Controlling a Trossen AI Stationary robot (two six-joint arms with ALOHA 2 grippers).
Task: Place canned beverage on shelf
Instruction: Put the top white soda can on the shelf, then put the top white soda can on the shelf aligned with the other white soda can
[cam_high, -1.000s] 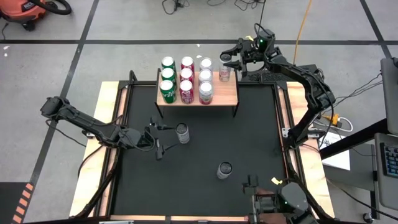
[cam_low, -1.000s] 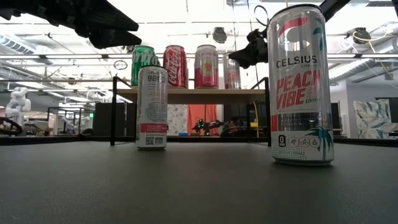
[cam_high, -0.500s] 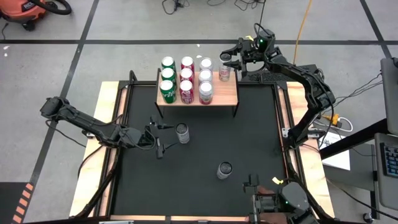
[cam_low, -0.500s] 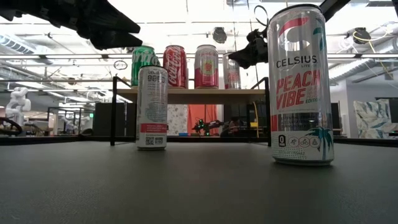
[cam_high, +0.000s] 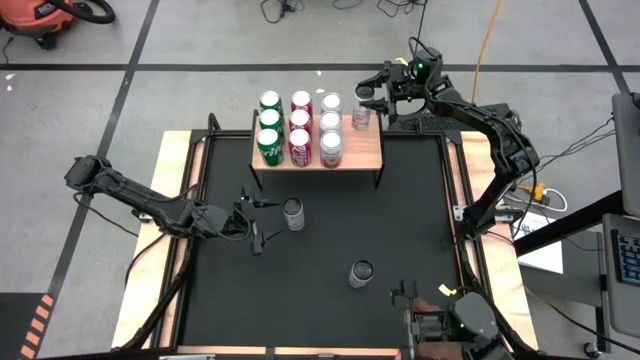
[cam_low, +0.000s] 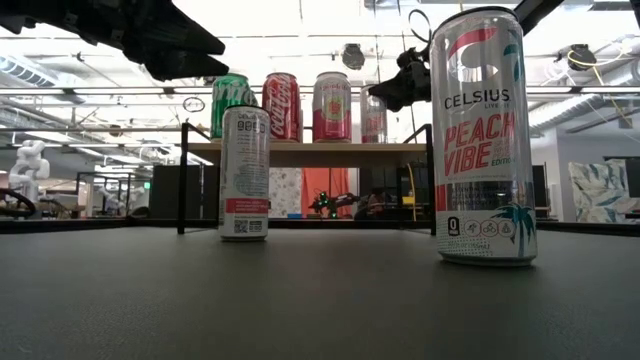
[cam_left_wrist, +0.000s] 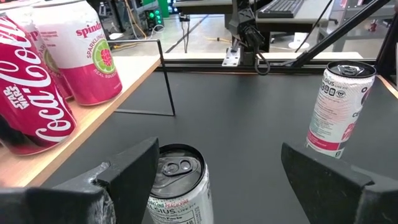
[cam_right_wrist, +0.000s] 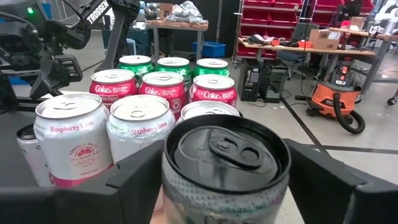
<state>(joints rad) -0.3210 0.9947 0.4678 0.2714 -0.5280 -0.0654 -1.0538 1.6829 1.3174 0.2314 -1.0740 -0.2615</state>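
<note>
The right gripper (cam_right_wrist: 225, 186) is found at the far right corner of the shelf (cam_high: 365, 150), with a black-topped can (cam_high: 362, 116) set between its two fingers. The can is seen standing upright on the wooden top, just beside the rows of green, red and pink cans (cam_high: 299, 126) already lined up there. Whether the fingers are pressed on the can's sides or have let it go cannot be told, as the contact is hidden by the can itself. The step in hand is judged to be the setting-down of this can in the fourth column, at its back.

The left gripper (cam_left_wrist: 219, 152) is held low over the black mat (cam_high: 420, 220) in front of the shelf, its fingers spread wide. A white can (cam_left_wrist: 178, 186) stands upright just ahead of it, close to one finger and not yet gripped. A second can (cam_left_wrist: 339, 106) is left standing well apart, nearer the front of the mat.

For the next move, a clean release is called for on the right: the fingers should be opened fully and drawn straight back, so that the placed can and its pink neighbour are not tipped. On the left, the white can must be centred between the fingers before anything is closed on it
</note>
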